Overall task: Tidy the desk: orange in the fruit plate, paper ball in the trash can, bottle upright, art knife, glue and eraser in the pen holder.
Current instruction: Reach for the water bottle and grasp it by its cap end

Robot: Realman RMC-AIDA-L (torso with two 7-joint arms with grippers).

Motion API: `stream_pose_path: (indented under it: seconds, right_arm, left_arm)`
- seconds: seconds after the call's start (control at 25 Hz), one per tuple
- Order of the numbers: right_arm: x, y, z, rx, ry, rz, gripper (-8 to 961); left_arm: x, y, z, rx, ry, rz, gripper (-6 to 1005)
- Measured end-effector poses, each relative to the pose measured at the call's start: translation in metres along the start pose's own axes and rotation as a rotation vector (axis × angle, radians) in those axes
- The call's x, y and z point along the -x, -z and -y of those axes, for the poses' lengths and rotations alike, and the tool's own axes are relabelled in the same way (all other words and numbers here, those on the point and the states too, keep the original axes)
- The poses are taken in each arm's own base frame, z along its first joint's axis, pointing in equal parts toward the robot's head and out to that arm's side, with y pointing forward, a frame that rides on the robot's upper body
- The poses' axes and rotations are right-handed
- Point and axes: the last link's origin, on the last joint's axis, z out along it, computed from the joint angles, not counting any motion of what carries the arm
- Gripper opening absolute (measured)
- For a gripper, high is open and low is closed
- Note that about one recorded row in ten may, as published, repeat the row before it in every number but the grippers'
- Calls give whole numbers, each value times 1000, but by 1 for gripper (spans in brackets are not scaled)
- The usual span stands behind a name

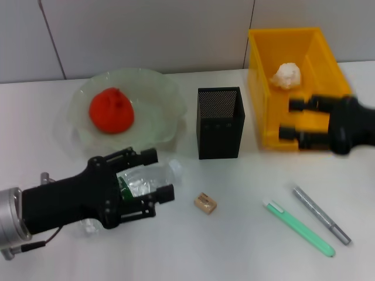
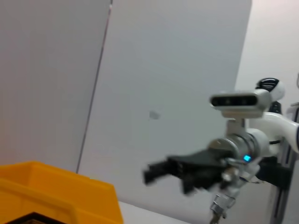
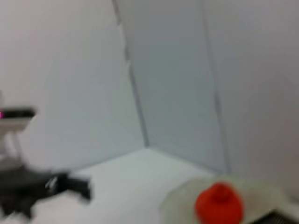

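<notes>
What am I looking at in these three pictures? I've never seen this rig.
A two-armed robot is tidying a desk. The big picture comes from its head camera; the other two come from cameras on its wrists. The left gripper, jaws open, hovers well above the lying bottle. The right gripper, jaws open, hovers at the trash can, which holds the paper ball. The orange sits in the fruit plate. The eraser, a green stick and a grey pen-like tool lie near the pen holder.
</notes>
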Motion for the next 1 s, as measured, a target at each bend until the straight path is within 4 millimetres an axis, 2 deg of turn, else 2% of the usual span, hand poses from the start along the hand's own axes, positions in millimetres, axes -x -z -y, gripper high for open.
stream_pose_path:
  seconds: [0.24, 0.44, 0.68, 1.0]
  right_arm:
    - [-18, 5, -15, 88, -14, -140, 753]
    - [-25, 13, -24, 119, -17, -171, 752]
    - [-31, 25, -27, 98, -15, -200, 752]
    - [-42, 35, -24, 66, -48, -278, 752]
  left_arm:
    - [2, 5, 6, -56, 3, 7, 801]
    - [5, 7, 13, -102, -3, 33, 801]
    - [9, 8, 19, -143, 2, 70, 801]
    - [21, 1, 33, -197, 15, 243, 800]
